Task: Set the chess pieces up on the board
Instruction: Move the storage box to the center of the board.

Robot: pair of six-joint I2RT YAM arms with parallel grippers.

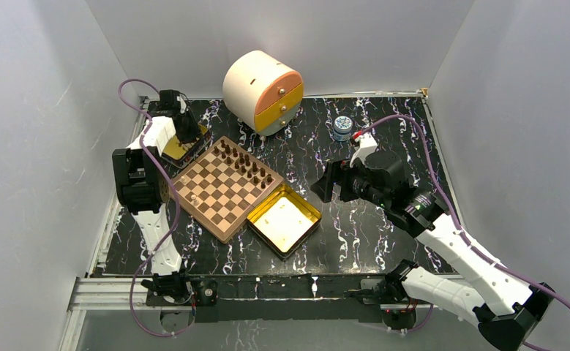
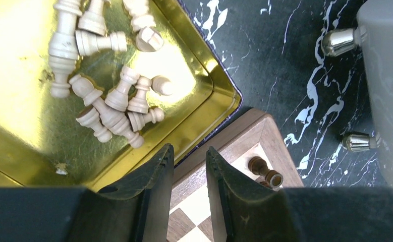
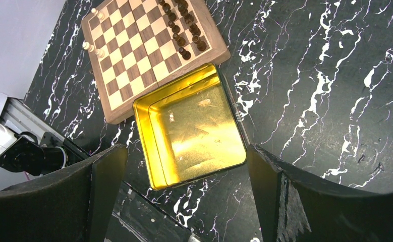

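At the far left of the black white-veined marble counter (image 1: 318, 131), the left gripper (image 2: 189, 151) is held over the seam between a shiny gold square tin (image 2: 219, 96) and a corner of the board. Its jaws are parted by only a narrow gap, and nothing is held between them. A heap of light tan wooden chess pieces (image 2: 118, 98) is seen lying tumbled in that tin.

Just beside it, the square wooden chessboard with brown and tan checks (image 1: 223, 190) is set at an angle. Two rows of dark brown wooden pieces (image 1: 245, 162) are stood upright along its far-right edge, and two light tan pieces (image 3: 86, 45) are stood near the opposite edge.

A second gold square tin (image 3: 146, 131), with nothing in it, is placed against the board's near-right side. Above it the right gripper (image 3: 184, 151) is held with jaws spread wide, empty.
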